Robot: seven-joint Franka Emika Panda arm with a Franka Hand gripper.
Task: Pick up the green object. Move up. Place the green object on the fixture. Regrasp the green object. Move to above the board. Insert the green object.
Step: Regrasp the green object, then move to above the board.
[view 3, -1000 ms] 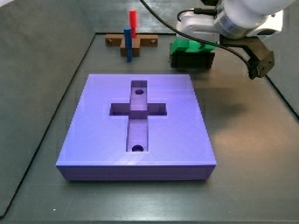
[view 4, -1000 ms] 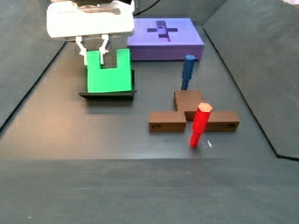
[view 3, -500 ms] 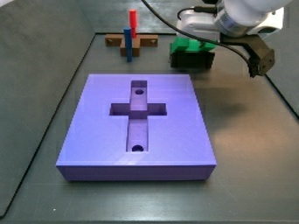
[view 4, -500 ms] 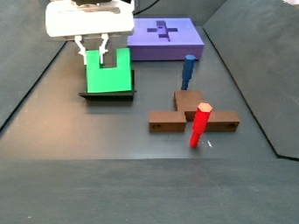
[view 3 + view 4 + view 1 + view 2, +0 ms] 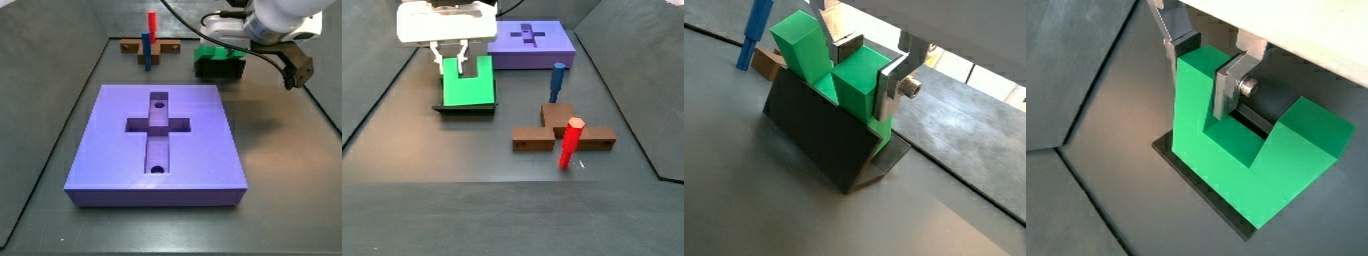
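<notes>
The green object (image 5: 469, 92) is a bright U-shaped block standing in the dark fixture (image 5: 465, 109) on the floor, apart from the purple board (image 5: 531, 48). My gripper (image 5: 452, 62) hangs tilted over it. In both wrist views the silver fingers straddle one upright prong of the green object (image 5: 855, 88) (image 5: 1240, 165), pads pressed on its two sides. The gripper (image 5: 871, 72) (image 5: 1207, 62) is shut on that prong. The second prong stands free beside it. The fixture (image 5: 818, 135) hides the block's lower part. In a side view the board (image 5: 187, 150) shows its cross recess and two round holes.
A brown stand (image 5: 563, 135) with a red post and a blue post sits on the floor near the fixture, also seen at the back in a side view as the stand (image 5: 147, 45). The dark floor's raised edges run along both sides.
</notes>
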